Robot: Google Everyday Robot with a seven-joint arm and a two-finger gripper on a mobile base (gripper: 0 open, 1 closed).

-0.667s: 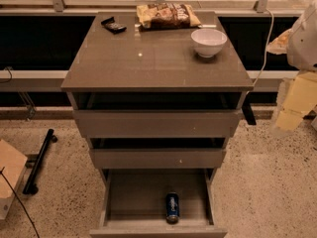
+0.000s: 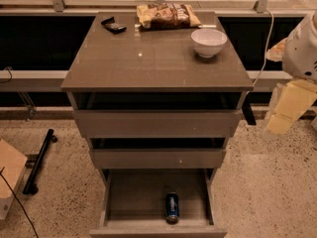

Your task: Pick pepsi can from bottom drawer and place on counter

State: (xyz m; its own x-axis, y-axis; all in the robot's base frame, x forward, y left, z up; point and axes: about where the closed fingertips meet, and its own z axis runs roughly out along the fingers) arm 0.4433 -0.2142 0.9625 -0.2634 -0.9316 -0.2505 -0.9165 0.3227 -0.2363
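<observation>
The pepsi can [image 2: 172, 207] lies on its side on the floor of the open bottom drawer [image 2: 133, 195], near the front, right of centre. The counter [image 2: 148, 63] tops the cabinet above the two upper drawers, which are slightly open. My gripper [image 2: 280, 124] hangs at the right edge of the view, beside the cabinet above the height of the counter top. It is well above and to the right of the can and holds nothing that I can see.
On the counter stand a white bowl [image 2: 208, 41] at the back right, a snack bag [image 2: 167, 15] at the back and a small black object [image 2: 114, 26] at the back left. A black bar [image 2: 39, 160] and a cardboard box [image 2: 9, 175] lie on the floor at left.
</observation>
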